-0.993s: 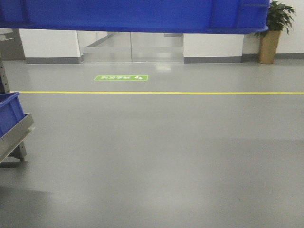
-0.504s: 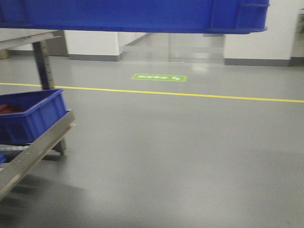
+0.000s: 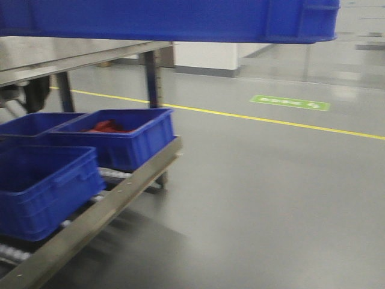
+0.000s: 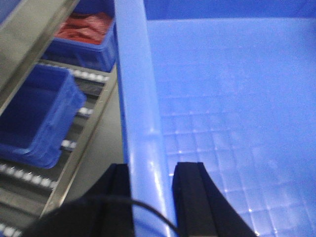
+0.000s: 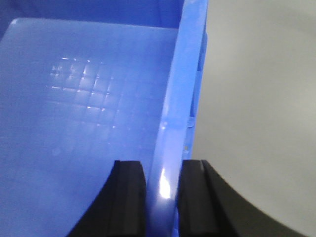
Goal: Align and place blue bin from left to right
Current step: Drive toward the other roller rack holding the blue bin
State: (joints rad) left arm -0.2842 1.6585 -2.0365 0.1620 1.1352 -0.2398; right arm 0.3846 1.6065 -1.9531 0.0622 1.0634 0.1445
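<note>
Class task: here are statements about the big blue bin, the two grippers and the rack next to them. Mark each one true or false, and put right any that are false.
1. The left gripper and the right gripper each clamp a rim of the blue bin. True.
2. The blue bin holds red items. False: what shows of its inside is bare; the red items lie in a smaller tub on the rack.
3. The rack stands at the left of the front view. True.
4. The blue bin rests on the ground. False: it is held up, well above the floor.
</note>
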